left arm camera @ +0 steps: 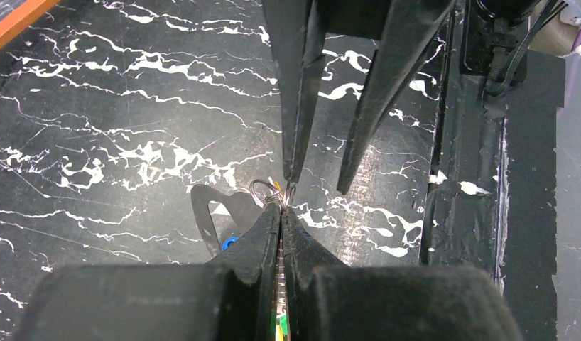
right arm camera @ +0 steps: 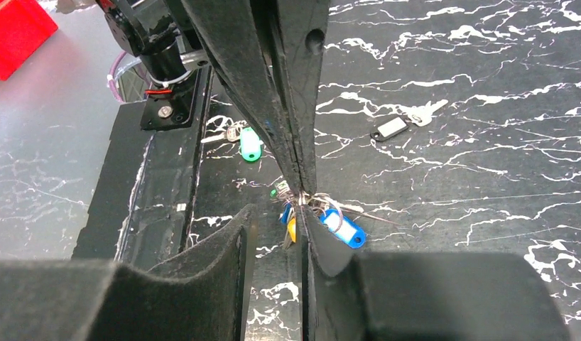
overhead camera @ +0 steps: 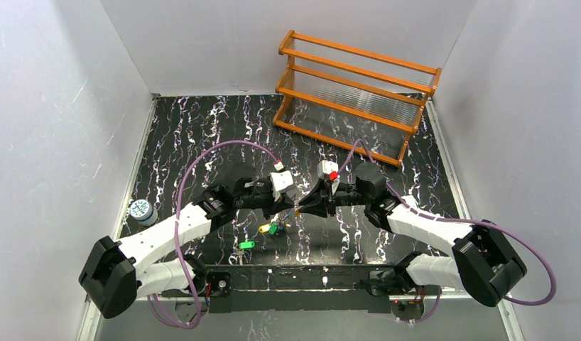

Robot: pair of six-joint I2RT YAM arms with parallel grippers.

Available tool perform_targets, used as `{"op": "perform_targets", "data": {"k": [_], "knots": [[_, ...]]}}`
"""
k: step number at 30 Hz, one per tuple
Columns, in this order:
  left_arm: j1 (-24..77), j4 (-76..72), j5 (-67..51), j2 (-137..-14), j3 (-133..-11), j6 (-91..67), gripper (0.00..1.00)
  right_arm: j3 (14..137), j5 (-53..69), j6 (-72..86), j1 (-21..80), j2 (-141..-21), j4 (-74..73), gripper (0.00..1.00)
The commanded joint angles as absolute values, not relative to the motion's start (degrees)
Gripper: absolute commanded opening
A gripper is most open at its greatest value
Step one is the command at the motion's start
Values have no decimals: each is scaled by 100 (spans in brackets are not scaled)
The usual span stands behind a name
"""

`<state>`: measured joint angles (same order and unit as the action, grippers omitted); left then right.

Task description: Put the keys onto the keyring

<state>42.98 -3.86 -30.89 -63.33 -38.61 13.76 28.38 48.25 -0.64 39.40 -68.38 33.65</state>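
Note:
My left gripper [left arm camera: 281, 207] is shut on the keyring [left arm camera: 263, 190], a thin silvery wire loop held above the table. Below that loop hang a blue-tagged key [right arm camera: 342, 227] and a yellow one [right arm camera: 291, 229]. My right gripper [right arm camera: 277, 213] faces the left gripper [right arm camera: 300, 186] tip to tip. Its jaws stand apart, with the hanging keys in the gap close to the right-hand finger [right arm camera: 310, 234]. A green key [right arm camera: 250, 144] and a dark-tagged key [right arm camera: 391, 128] lie loose on the table. In the top view both grippers [overhead camera: 297, 206] meet at mid-table.
An orange wooden rack [overhead camera: 355, 92] stands at the back right. A small blue-white can [overhead camera: 140, 211] sits at the table's left edge. The black base rail [overhead camera: 302, 277] runs along the near edge, close in front of the loose green key [overhead camera: 246, 244].

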Motion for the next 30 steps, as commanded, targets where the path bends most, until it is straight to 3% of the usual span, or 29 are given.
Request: {"op": "perform_targets", "data": {"k": [1, 4, 8, 10, 17, 30], "knots": [[4413, -641, -3279, -6212, -3830, 1450, 0, 2875, 4931, -248, 3947, -6977, 3742, 34], [4476, -649, -3273, -6247, -3849, 1459, 0, 2880, 4947, -244, 3953, -7054, 3800, 30], [4535, -661, -3257, -6284, -3862, 1475, 0, 2883, 4967, -244, 3958, -7109, 3823, 13], [4539, -666, -3253, -6284, -3867, 1484, 0, 2878, 4953, -246, 3962, -7127, 3810, 11], [4568, -684, -3270, -6243, -3868, 1512, 0, 2848, 4724, -250, 3964, -7111, 3781, 30], [4599, -686, -3318, -6181, -3869, 1629, 0, 2861, 4376, -298, 3958, -7148, 3587, 36]]}}
